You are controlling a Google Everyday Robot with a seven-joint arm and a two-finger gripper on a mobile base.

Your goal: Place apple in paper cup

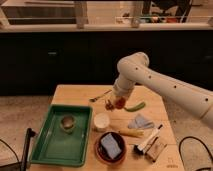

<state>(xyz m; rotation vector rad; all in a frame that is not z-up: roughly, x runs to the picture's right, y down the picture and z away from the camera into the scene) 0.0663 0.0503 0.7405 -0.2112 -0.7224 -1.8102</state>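
Claw (114, 103) right-behind paper cup (102, 121); tray (54, 146) left of it; bowl (97, 149) before it.

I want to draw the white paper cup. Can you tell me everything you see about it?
The paper cup is short, white and round, standing upright, mouth open upward. It sits on the wooden table beside the green tray, just behind the brown bowl. The hand, at the apple, hangs beyond it, not touching.

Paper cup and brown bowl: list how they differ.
The paper cup is white and smaller; the brown bowl is darker and wider. The cup looks empty; the bowl holds a blue sponge. Both are round and upright. The claw hangs behind the cup, by the apple.
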